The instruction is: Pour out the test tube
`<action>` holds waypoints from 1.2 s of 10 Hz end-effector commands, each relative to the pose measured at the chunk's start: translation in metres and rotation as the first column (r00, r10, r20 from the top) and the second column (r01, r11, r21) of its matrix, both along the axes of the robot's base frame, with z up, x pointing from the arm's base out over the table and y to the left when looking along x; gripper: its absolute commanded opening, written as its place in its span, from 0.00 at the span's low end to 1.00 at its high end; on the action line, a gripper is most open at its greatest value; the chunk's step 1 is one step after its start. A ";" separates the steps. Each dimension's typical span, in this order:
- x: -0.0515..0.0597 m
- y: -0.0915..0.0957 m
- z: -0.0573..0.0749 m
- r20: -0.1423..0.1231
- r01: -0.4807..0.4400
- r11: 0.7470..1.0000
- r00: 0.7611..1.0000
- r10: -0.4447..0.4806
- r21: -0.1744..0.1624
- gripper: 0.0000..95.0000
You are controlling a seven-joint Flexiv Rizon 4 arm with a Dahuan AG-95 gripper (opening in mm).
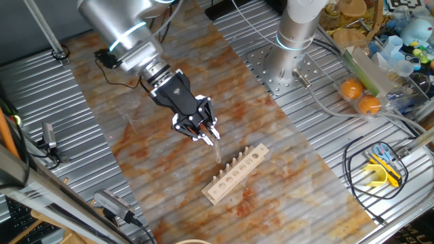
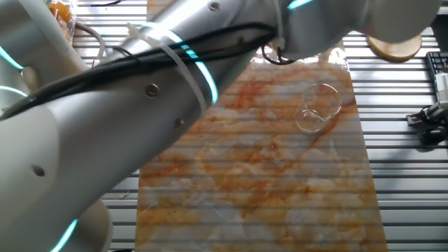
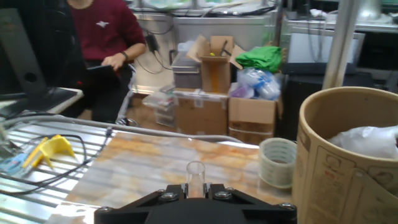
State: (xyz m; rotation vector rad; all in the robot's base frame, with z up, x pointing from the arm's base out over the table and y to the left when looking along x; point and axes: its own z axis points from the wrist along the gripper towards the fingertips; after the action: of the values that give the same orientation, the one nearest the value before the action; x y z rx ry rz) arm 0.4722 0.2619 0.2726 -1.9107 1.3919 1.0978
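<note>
My gripper (image 1: 209, 133) hangs over the marbled mat, just up-left of the pale wooden rack (image 1: 235, 174). It is shut on the test tube (image 1: 217, 152), a thin clear glass tube that reaches from the fingers toward the rack. In the hand view the tube's open rim (image 3: 195, 176) stands up between the two black jaws of my gripper (image 3: 195, 186), which press on it from both sides. The wider clear glass beaker (image 2: 318, 106) stands on the mat, apart from the gripper. In the other fixed view the gripper and the tube are out of the picture.
A second robot base (image 1: 295, 41) stands at the mat's far edge. Two oranges (image 1: 359, 95) and a yellow tool (image 1: 383, 173) lie to the right. The hand view shows a cardboard drum (image 3: 348, 162) and a paper cup (image 3: 277, 162).
</note>
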 end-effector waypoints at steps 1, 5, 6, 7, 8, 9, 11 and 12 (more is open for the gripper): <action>0.002 0.001 0.000 -0.015 -0.056 0.998 0.998 0.056 -0.023 0.00; -0.004 0.014 -0.009 0.005 -0.070 0.998 0.998 0.070 -0.009 0.00; -0.007 0.017 -0.012 0.005 -0.069 0.998 0.998 0.069 -0.004 0.00; -0.012 0.019 -0.018 -0.002 -0.063 0.998 0.998 0.063 0.014 0.00; -0.014 0.018 -0.021 -0.002 -0.063 0.998 0.998 0.063 0.018 0.00; -0.017 0.018 -0.025 -0.004 -0.061 0.998 0.998 0.062 0.022 0.00; -0.020 0.021 -0.028 -0.014 -0.055 0.998 0.998 0.055 0.025 0.00; -0.022 0.024 -0.030 -0.017 -0.052 0.998 0.998 0.053 0.029 0.00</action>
State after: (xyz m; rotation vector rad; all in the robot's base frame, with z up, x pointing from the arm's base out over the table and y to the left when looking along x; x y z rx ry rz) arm 0.4488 0.2858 0.2423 -1.9301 1.3328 1.1574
